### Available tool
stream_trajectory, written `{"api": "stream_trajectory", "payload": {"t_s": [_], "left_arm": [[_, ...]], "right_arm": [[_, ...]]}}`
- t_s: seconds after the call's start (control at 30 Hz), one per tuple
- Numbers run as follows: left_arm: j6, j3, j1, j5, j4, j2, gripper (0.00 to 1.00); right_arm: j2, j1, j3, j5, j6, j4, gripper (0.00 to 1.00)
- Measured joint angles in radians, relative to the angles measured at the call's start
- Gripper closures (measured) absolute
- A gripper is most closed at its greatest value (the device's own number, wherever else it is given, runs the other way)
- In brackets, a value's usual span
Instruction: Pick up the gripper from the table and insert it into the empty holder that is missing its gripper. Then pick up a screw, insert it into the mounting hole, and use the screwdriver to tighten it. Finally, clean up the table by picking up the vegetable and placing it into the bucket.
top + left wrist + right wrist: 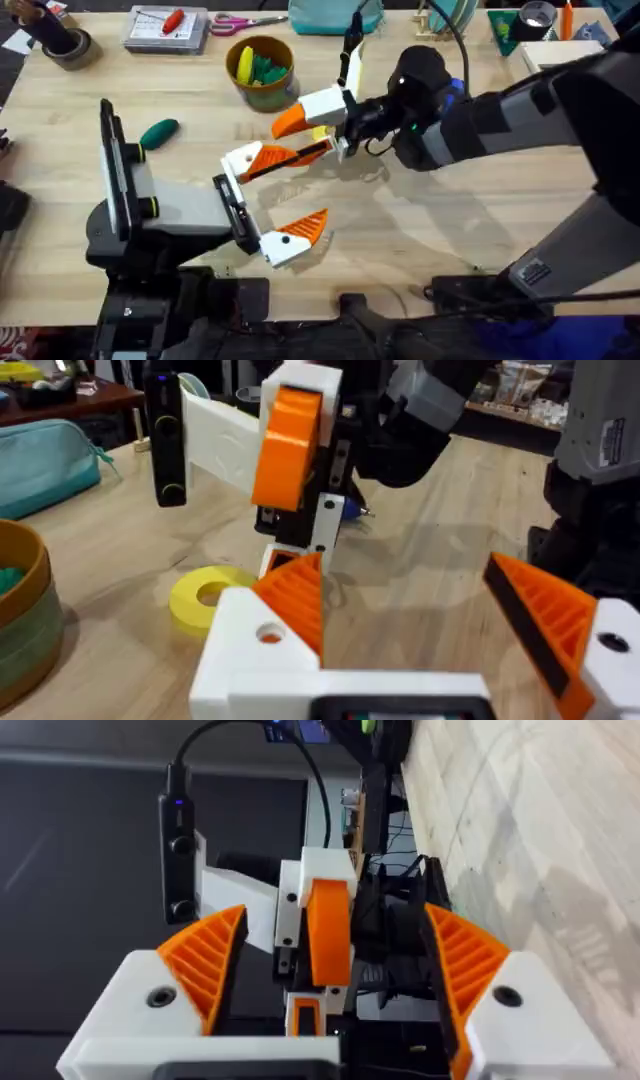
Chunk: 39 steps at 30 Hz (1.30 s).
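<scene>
The vegetable (159, 131) lies on the table (480, 215) at about nine o'clock from the bucket (262, 72), close beside the left arm. No writing can be read. The left gripper (268, 202) reaches toward three o'clock, fingers spread wide. The right gripper (312, 135) crosses in from three o'clock, turned on its side just above the left one, fingers also spread.

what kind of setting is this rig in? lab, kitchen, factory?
Looks like a robotics lab or workshop bench. A wooden table carries scissors, a tape roll and a bucket of toy items, and shelves of clutter stand behind in the left wrist view.
</scene>
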<state>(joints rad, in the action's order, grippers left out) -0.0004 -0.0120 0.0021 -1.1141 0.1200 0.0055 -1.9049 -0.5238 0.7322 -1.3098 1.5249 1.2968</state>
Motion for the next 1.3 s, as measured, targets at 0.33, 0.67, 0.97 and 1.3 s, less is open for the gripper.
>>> {"api": "stream_trajectory", "payload": {"t_s": [0.33, 0.67, 0.97, 1.3], "left_arm": [[0.000, 0.000, 0.000, 0.000, 0.000, 0.000, 0.015], [0.000, 0.000, 0.000, 0.000, 0.000, 0.000, 0.015], [0.000, 0.000, 0.000, 0.000, 0.000, 0.000, 0.015], [0.000, 0.000, 0.000, 0.000, 0.000, 0.000, 0.015]], "right_arm": [[0.000, 0.128, 0.000, -0.001, -0.016, -0.005, 0.007], [0.248, 0.305, 0.035, 0.012, -0.381, -0.627, 0.006], [0.482, 0.452, 0.273, 0.159, -0.821, -1.309, 0.006], [0.513, 0.434, 0.560, 0.505, -1.248, -1.963, 0.006]]}}
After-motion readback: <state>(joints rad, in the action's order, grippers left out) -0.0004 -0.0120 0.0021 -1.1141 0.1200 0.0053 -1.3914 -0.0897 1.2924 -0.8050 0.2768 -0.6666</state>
